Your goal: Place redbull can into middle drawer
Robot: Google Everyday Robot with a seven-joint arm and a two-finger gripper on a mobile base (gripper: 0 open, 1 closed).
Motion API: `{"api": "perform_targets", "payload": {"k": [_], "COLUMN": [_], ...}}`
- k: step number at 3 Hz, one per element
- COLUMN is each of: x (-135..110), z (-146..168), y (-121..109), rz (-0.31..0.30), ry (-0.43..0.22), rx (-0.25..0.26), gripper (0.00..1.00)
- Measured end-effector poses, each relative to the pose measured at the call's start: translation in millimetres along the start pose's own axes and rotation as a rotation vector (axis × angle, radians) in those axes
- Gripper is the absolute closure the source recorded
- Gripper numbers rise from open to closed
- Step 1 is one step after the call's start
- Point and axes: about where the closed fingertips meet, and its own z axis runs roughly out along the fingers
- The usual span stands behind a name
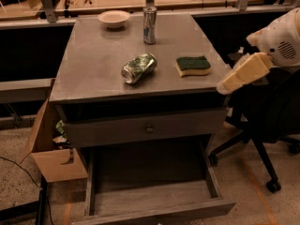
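Observation:
The redbull can [149, 24] stands upright at the back middle of the grey cabinet top [93, 64], apart from everything else. The middle drawer [154, 209] is pulled open low at the front, and its flat grey floor is bare. Above it is a shut drawer front with a small round knob [149, 129]. My gripper [228, 84], on a beige arm link, hangs at the cabinet's right edge, right of the sponge [192, 65] and well away from the redbull can. It holds nothing that I can see.
A dented green can [138, 68] lies on its side mid-top. A pale bowl [114, 18] sits at the back left. A cardboard box [51, 158] stands left of the cabinet, a black office chair [267, 125] to the right. Wooden desks run behind.

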Motion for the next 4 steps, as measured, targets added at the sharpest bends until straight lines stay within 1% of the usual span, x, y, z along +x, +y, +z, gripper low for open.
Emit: {"api": "perform_targets", "payload": {"k": [1,2,3,4], "x": [-59,-99,-98,-99], "z": [75,128,133,134], "y": [-51,-98,-109,-108], "rz": [0.1,0.16,0.176,0.176], "ry": [-0.323,-0.475,-0.491,-0.491], "rx": [-0.028,0.011,0.036,0.033], "gripper": [0.0,0.0,0.0,0.0]}}
